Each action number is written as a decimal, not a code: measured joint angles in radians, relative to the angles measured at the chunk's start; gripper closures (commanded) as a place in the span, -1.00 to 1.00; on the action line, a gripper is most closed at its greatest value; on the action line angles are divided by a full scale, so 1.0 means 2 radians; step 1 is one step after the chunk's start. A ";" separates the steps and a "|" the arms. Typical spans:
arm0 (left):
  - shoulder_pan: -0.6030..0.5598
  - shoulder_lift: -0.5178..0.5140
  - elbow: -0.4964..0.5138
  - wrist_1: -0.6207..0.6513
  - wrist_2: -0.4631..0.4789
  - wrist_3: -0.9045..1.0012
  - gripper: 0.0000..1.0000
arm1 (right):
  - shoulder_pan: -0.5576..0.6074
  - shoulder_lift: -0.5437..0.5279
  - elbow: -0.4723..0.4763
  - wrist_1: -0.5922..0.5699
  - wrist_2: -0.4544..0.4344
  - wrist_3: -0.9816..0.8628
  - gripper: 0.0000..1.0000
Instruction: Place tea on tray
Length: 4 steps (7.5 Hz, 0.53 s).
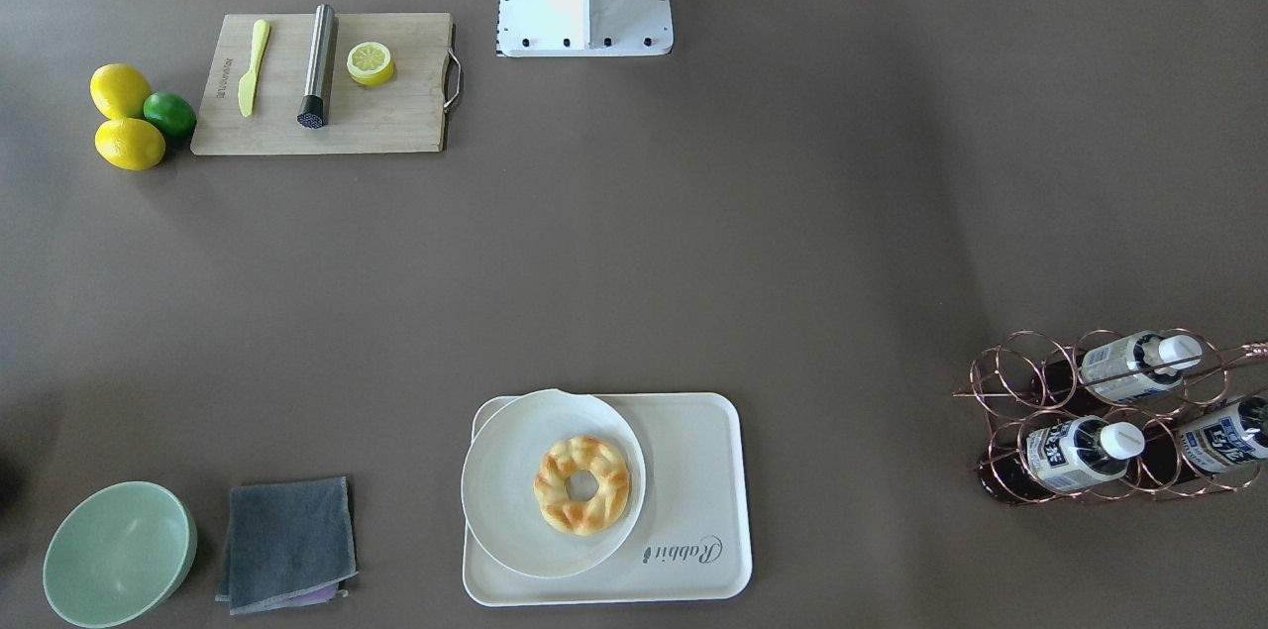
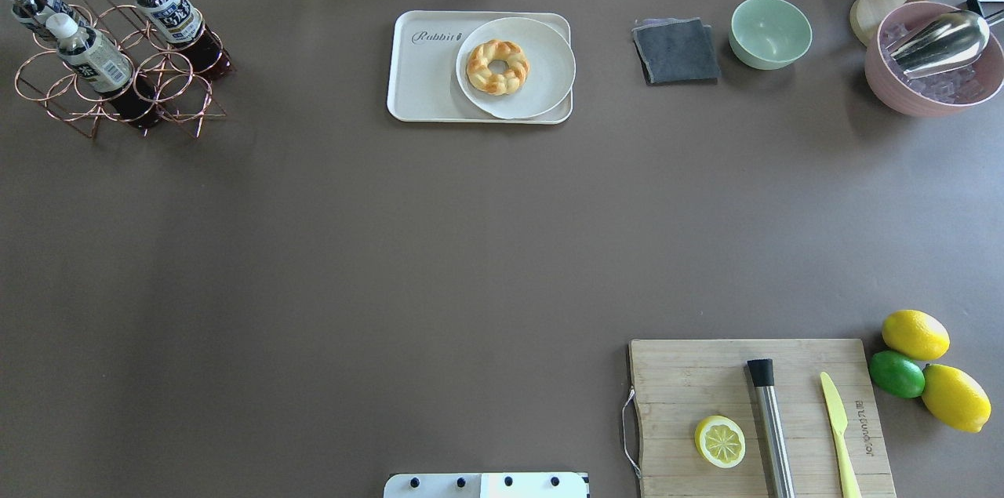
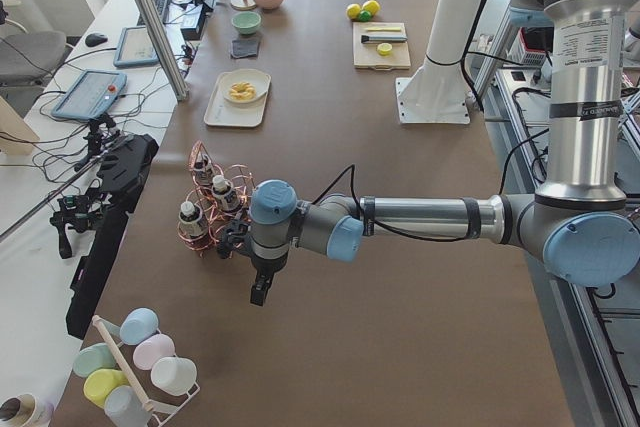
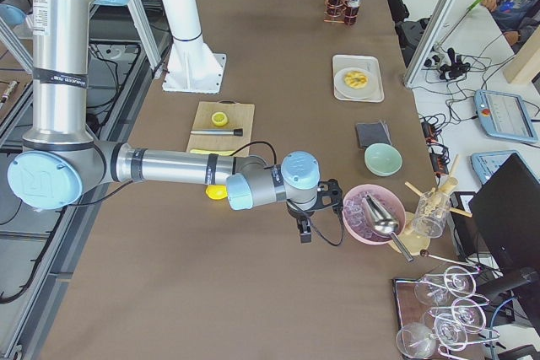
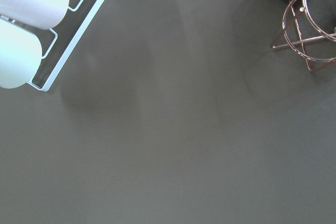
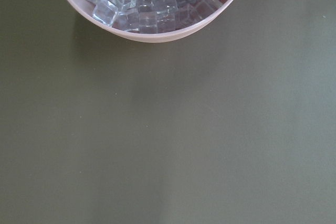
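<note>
My left gripper (image 3: 258,295), its spread impossible to tell, hung near the copper wire rack (image 2: 161,90) holding the small clear plastic bottle of dark tea (image 2: 167,12), which I judged best drawn out cap-first toward the bare end of the cream rectangular plastic tray (image 2: 423,82).

The left hand (image 3: 259,292) and right hand (image 4: 304,232) show only in side views, grip unreadable; cutting board (image 2: 682,388) cropped at 6 o'clock; ice bowl (image 6: 157,35) at 12.
</note>
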<state>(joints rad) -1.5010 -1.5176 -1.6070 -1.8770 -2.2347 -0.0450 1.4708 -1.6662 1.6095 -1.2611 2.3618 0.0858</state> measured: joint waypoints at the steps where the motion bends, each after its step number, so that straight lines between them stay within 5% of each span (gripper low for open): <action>1: -0.001 0.000 -0.004 0.000 0.001 -0.002 -0.97 | 0.000 -0.008 0.013 0.000 0.000 0.002 -1.00; 4: 0.003 0.001 -0.018 0.002 0.000 -0.011 -0.95 | -0.001 -0.017 0.027 0.000 -0.004 0.003 -1.00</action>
<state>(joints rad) -1.4955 -1.5152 -1.6438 -1.8723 -2.2345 -0.0667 1.4697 -1.7008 1.6628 -1.2612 2.3531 0.0921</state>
